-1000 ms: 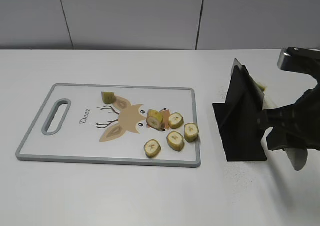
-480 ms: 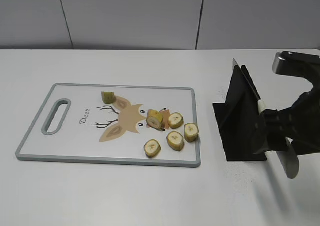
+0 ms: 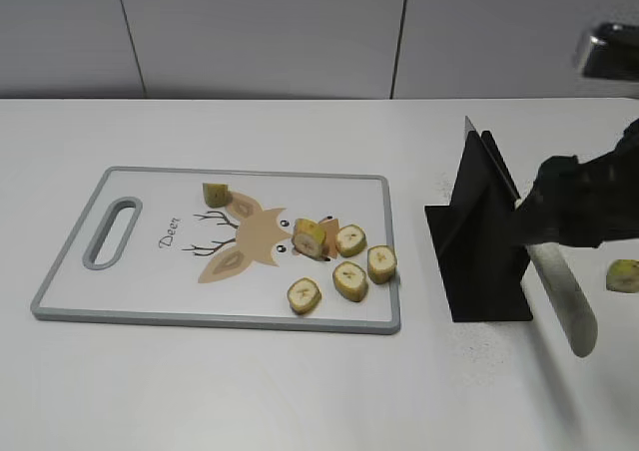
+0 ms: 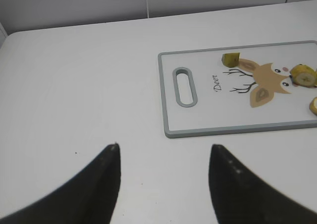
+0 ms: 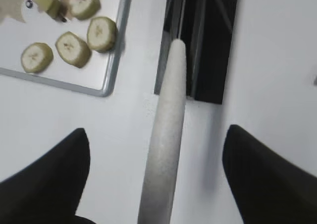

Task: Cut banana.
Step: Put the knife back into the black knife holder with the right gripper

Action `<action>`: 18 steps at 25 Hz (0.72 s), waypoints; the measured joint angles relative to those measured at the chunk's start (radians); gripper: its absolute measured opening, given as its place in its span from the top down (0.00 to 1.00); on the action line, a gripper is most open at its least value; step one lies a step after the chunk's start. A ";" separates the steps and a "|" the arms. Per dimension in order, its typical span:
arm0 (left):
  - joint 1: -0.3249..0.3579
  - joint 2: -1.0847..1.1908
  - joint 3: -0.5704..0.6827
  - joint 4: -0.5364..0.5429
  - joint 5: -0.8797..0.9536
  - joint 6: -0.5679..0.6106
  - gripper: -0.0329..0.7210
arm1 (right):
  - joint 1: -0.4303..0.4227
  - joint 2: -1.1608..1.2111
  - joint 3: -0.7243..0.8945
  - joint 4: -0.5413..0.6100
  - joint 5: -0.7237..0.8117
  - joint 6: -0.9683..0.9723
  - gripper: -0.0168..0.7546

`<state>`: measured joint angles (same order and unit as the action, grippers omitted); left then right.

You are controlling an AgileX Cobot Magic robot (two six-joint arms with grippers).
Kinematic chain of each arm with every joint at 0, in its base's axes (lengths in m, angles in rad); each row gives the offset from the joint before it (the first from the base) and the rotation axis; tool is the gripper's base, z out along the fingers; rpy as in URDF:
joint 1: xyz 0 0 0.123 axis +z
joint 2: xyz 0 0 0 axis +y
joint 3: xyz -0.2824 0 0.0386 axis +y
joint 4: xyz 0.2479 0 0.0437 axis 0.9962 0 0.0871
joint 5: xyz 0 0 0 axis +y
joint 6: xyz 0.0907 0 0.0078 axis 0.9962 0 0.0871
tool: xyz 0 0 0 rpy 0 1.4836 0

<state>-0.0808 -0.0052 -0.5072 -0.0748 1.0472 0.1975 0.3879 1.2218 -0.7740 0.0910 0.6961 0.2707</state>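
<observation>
The right gripper (image 3: 584, 212) has let go of the smooth white knife (image 5: 166, 125) in the black stand (image 3: 479, 236). Only the left wrist view shows the left gripper (image 4: 163, 184), fingers apart. The stubby banana (image 3: 216, 194) sits on the flat grey-rimmed cutting board (image 3: 150, 271).

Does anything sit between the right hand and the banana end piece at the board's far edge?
Yes. The black knife stand stands on the table between the right hand and the cutting board. The cut slices lie close to that line, short of the banana.
</observation>
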 joint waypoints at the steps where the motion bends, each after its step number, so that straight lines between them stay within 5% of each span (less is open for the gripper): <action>1: 0.000 0.000 0.000 0.000 0.000 0.000 0.22 | 0.000 -0.024 -0.006 -0.002 -0.001 -0.028 0.16; 7: 0.000 0.000 0.000 0.000 0.000 0.000 0.22 | 0.000 -0.231 0.015 -0.012 0.017 -0.201 0.18; 18: 0.000 0.000 0.000 0.000 0.000 0.000 0.22 | 0.000 -0.762 0.289 -0.015 0.047 -0.279 0.21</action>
<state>-0.0808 -0.0052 -0.5072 -0.0748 1.0472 0.1975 0.3879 0.4597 -0.4851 0.0764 0.7433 -0.0085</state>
